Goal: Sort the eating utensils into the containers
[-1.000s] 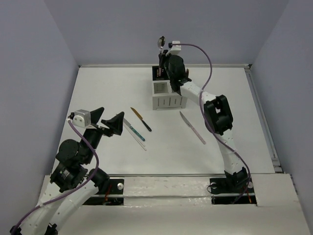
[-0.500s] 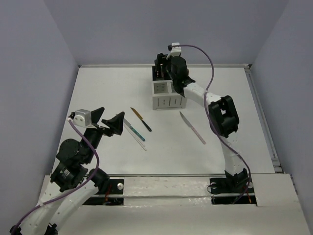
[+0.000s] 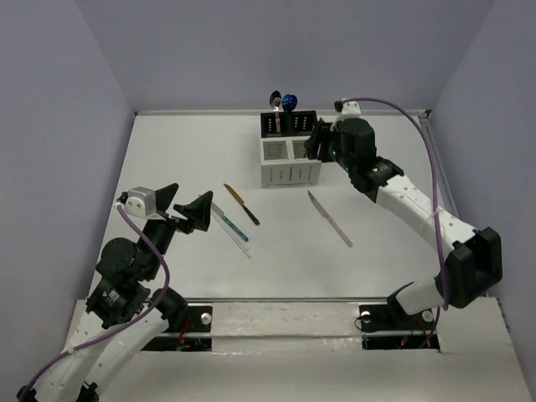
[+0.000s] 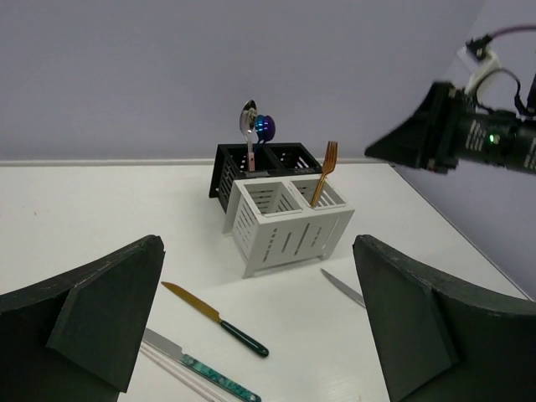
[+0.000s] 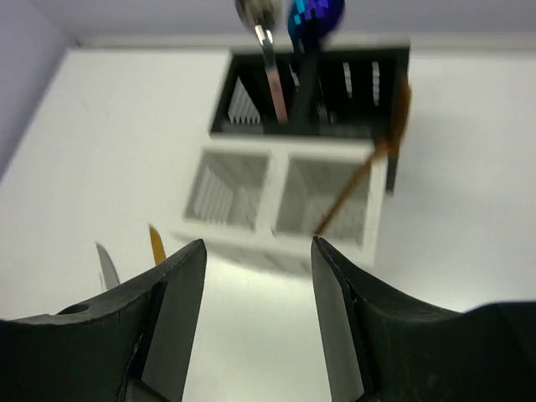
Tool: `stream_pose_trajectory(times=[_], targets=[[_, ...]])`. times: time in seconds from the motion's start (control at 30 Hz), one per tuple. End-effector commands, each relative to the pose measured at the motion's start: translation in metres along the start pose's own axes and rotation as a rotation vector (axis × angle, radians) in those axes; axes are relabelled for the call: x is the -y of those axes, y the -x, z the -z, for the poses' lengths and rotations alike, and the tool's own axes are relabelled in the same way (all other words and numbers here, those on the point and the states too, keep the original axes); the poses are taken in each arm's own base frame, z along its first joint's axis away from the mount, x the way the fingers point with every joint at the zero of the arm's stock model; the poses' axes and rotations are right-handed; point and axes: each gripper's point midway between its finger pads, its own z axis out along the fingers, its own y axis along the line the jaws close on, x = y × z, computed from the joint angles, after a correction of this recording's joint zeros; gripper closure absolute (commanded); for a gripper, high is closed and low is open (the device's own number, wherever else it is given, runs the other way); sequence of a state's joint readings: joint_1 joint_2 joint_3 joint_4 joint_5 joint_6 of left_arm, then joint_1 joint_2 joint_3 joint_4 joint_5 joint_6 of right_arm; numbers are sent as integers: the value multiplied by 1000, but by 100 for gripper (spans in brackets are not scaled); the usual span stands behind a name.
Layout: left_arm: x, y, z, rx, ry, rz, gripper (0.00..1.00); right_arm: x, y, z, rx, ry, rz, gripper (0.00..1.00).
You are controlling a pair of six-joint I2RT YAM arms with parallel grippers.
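Blue-bowled spoon (image 3: 290, 102) stands in the far black compartment of the caddy (image 3: 289, 174). My right claw (image 5: 258, 249) hangs just right of the caddy, jaws apart, empty. That drop looks done; next I'd reach near for the pink-handled knife (image 3: 330, 219).

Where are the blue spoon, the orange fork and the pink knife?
blue spoon (image 4: 265, 127), left wrist view, on its shiny bowl.
orange fork (image 4: 330, 155), left wrist view, on its prongs.
pink knife (image 3: 338, 230), top external view, on its handle.

Matt slotted plastic caddy (image 4: 293, 244), glossy metal spoon (image 4: 249, 122), smooth matt white table (image 4: 84, 209).
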State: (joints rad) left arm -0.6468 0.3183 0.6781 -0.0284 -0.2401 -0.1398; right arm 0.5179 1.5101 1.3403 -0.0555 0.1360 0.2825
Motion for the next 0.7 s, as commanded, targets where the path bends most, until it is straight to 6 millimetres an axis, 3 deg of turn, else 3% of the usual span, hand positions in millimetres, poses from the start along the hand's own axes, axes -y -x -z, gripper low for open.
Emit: stream_pose_trajectory(times=[0.0,0.03,0.07,0.23,0.43,0.67], targets=[[1,11,3,48,-7,18,1,54,-142,59,-421,-217,-90,40],[0,11,3,50,-4,19,1,61,-153,68,-450,-251,-89,39],[1,12,4,54,-10,19,1,72,-176,84,-521,-300,-92,37],[2,14,6,58,-18,25,1,94,-218,111,-675,-410,-70,29],[2,19,10,78,-23,32,1,115,-262,106,-818,-491,-18,28],[2,19,10,78,-23,34,1,124,-282,85,-873,-477,21,32]])
